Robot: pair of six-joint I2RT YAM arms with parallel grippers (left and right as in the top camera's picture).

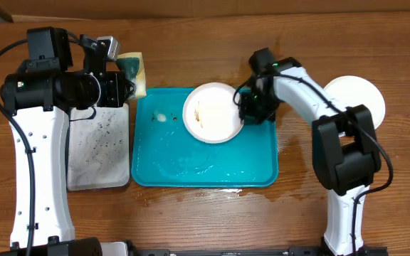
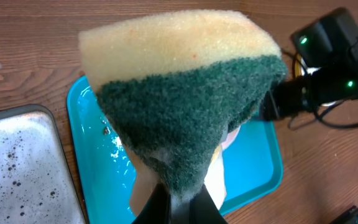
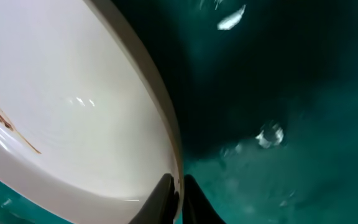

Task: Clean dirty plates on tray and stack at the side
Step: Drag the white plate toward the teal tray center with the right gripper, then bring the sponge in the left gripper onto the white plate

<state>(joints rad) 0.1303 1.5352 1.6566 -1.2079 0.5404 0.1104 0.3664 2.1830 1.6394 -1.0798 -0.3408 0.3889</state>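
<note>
A white plate [image 1: 212,112] with brown smears lies over the back of the teal tray [image 1: 191,167]. My right gripper [image 1: 246,112] is shut on its right rim. In the right wrist view the fingertips [image 3: 168,186] pinch the plate [image 3: 61,112] by its edge, which is raised above the wet tray [image 3: 291,124]. A second white plate [image 1: 361,96] rests on the table at the right, partly behind the right arm. My left gripper [image 1: 123,78] hovers at the tray's back left corner, shut on a yellow and green sponge [image 2: 185,99]. No third plate is in view.
A metal-rimmed tray [image 1: 98,146] with soapy white inside lies left of the teal tray, under the left arm. Water is puddled on the table at the teal tray's front edge [image 1: 226,190]. The right arm [image 2: 328,68] shows beyond the sponge in the left wrist view.
</note>
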